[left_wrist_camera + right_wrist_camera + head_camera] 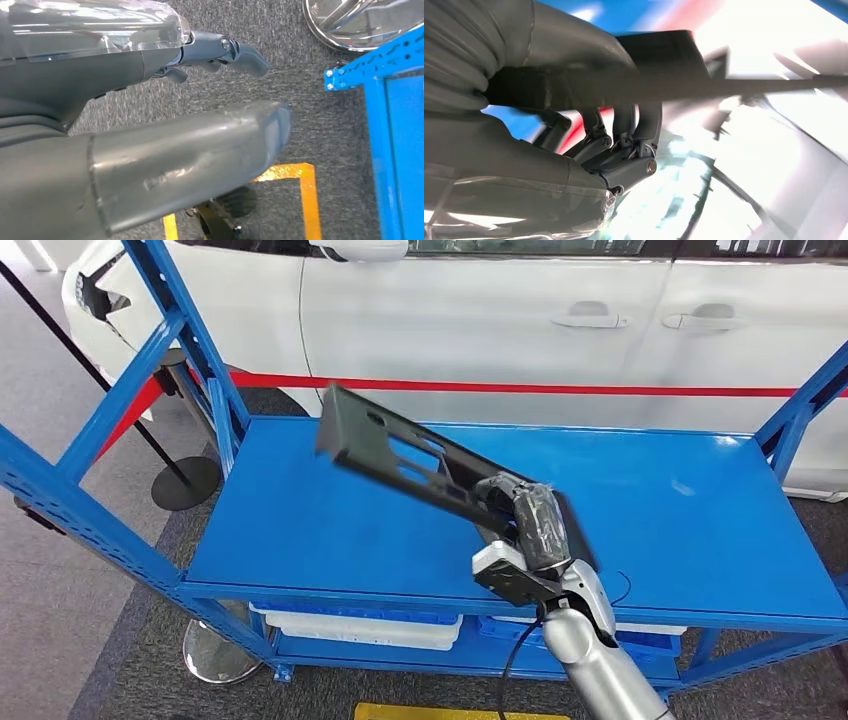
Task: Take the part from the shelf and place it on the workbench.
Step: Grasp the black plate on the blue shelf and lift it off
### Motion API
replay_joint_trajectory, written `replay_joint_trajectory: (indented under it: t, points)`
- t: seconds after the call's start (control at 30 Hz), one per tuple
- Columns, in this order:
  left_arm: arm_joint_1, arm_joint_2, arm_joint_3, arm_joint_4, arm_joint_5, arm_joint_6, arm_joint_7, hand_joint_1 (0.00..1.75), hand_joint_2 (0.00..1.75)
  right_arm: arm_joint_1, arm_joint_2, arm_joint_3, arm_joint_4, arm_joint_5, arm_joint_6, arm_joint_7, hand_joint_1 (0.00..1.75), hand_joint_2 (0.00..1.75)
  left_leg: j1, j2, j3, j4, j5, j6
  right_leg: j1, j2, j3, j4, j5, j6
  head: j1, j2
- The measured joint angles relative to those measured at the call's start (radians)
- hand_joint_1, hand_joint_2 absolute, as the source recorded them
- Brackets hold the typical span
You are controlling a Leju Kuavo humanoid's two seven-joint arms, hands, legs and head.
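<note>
A long dark grey part (400, 455) with cut-out slots hangs tilted above the blue shelf top (300, 530), its far end raised toward the left. My right hand (525, 515) grips its near end. In the right wrist view the thumb (574, 45) lies over the flat edge of the part (734, 87) and the fingers (639, 125) curl under it. My left hand (165, 95) hangs beside the shelf over grey carpet, holding nothing, its fingers (240, 52) stretched out apart from the thumb.
A white car (520, 310) stands behind the shelf with a red barrier band (560, 388) in front of it. Blue uprights (190, 330) rise at the left and right. A white tray (370, 625) sits on the lower level. Yellow floor tape (305, 200) marks the carpet.
</note>
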State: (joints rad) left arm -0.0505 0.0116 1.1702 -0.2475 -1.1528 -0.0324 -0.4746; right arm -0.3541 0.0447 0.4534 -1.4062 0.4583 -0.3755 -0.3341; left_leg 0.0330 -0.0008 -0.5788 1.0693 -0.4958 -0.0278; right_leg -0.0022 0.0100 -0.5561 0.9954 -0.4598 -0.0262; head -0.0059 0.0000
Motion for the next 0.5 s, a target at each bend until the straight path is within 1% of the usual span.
replay_joint_trajectory:
  t: [0.03, 0.07, 0.1, 0.13, 0.17, 0.2, 0.23, 0.27, 0.3, 0.33, 0.37, 0.43, 0.47, 0.5]
  points:
    - [0.000, -0.004, 0.008, 0.000, 0.003, 0.001, 0.000, 0.00, 0.00, 0.027, 0.010, -0.007, -0.062, -0.104, 0.005, -0.033, 1.75, 1.75, 0.000, 0.000, -0.022, 0.054, -0.033, -0.002, 0.000, -0.002, 0.004, -0.003, 0.000, -0.005, -0.003, 0.000]
    - [0.000, -0.008, 0.017, 0.000, 0.006, 0.001, -0.001, 0.00, 0.00, 0.057, 0.018, -0.014, -0.121, -0.185, 0.011, -0.053, 1.75, 1.75, -0.001, 0.000, -0.052, 0.120, -0.068, -0.003, 0.001, -0.004, 0.006, -0.004, -0.001, -0.009, -0.007, 0.000]
    - [0.001, -0.011, 0.024, 0.000, 0.010, 0.002, -0.005, 0.00, 0.00, 0.095, 0.022, -0.021, -0.176, -0.246, 0.018, -0.070, 1.75, 1.75, -0.001, 0.000, -0.082, 0.183, -0.095, -0.005, 0.002, -0.007, 0.006, -0.003, -0.002, -0.010, -0.008, 0.000]
    - [0.002, -0.013, 0.031, 0.000, 0.012, 0.002, -0.009, 0.00, 0.00, 0.134, 0.024, -0.027, -0.223, -0.285, 0.023, -0.083, 1.75, 1.75, -0.002, 0.000, -0.102, 0.222, -0.106, -0.007, 0.004, -0.010, 0.004, -0.002, -0.003, -0.011, -0.009, 0.000]
    - [0.005, -0.016, 0.037, 0.000, 0.013, 0.002, -0.015, 0.00, 0.00, 0.171, 0.023, -0.032, -0.267, -0.314, 0.027, -0.095, 1.75, 1.75, -0.002, 0.000, -0.104, 0.225, -0.097, -0.006, 0.005, -0.013, 0.002, 0.001, -0.005, -0.011, -0.010, 0.000]
    - [0.007, -0.018, 0.042, 0.000, 0.014, 0.001, -0.022, 0.00, 0.00, 0.202, 0.022, -0.038, -0.307, -0.337, 0.031, -0.107, 1.75, 1.75, -0.002, 0.000, -0.087, 0.189, -0.069, -0.005, 0.005, -0.013, -0.001, 0.004, -0.006, -0.010, -0.010, 0.000]
    - [0.009, -0.020, 0.047, 0.000, 0.016, 0.001, -0.028, 0.00, 0.00, 0.223, 0.022, -0.043, -0.342, -0.355, 0.033, -0.118, 1.75, 1.75, -0.002, 0.001, -0.054, 0.123, -0.032, -0.002, 0.005, -0.012, -0.003, 0.009, -0.009, -0.008, -0.010, 0.000]
    - [0.008, -0.022, 0.051, 0.000, 0.018, -0.001, -0.035, 0.00, 0.00, 0.241, 0.022, -0.050, -0.375, -0.372, 0.035, -0.131, 1.75, 1.75, -0.004, 0.000, -0.020, 0.055, -0.005, 0.003, 0.007, -0.011, -0.004, 0.013, -0.012, -0.005, -0.010, 0.000]
    - [0.007, -0.023, 0.056, -0.001, 0.020, -0.003, -0.042, 0.00, 0.00, 0.257, 0.022, -0.059, -0.404, -0.387, 0.037, -0.142, 1.75, 1.75, -0.006, -0.001, 0.006, 0.003, 0.011, 0.008, 0.008, -0.010, -0.005, 0.018, -0.015, -0.001, -0.010, 0.000]
    - [0.006, -0.024, 0.059, -0.002, 0.022, -0.006, -0.049, 0.00, 0.00, 0.274, 0.022, -0.068, -0.429, -0.399, 0.039, -0.151, 1.75, 1.75, -0.008, -0.001, 0.021, -0.028, 0.017, 0.013, 0.009, -0.010, -0.007, 0.021, -0.017, 0.003, -0.009, 0.000]
    - [0.006, -0.024, 0.062, -0.003, 0.022, -0.008, -0.054, 0.00, 0.00, 0.291, 0.022, -0.078, -0.450, -0.409, 0.041, -0.157, 1.75, 1.75, -0.012, -0.002, 0.024, -0.036, 0.013, 0.018, 0.010, -0.010, -0.009, 0.023, -0.017, 0.008, -0.009, 0.000]
    - [0.008, -0.026, 0.068, -0.005, 0.023, -0.011, -0.061, 0.00, 0.00, 0.319, 0.022, -0.094, -0.483, -0.420, 0.044, -0.163, 1.75, 1.75, -0.010, -0.001, 0.024, -0.042, 0.017, 0.028, 0.009, -0.010, -0.011, 0.025, -0.019, 0.017, -0.009, 0.000]
    - [0.007, -0.028, 0.071, -0.006, 0.023, -0.012, -0.064, 0.00, 0.00, 0.329, 0.022, -0.101, -0.497, -0.423, 0.046, -0.164, 1.75, 1.75, -0.008, -0.001, 0.025, -0.046, 0.020, 0.035, 0.008, -0.009, -0.015, 0.035, -0.027, 0.022, -0.007, 0.000]
    - [0.006, -0.029, 0.073, -0.007, 0.023, -0.013, -0.065, 0.00, 0.00, 0.335, 0.022, -0.107, -0.509, -0.426, 0.047, -0.166, 1.75, 1.75, -0.006, 0.000, 0.026, -0.050, 0.022, 0.042, 0.006, -0.009, -0.027, 0.062, -0.046, 0.028, -0.005, 0.000]
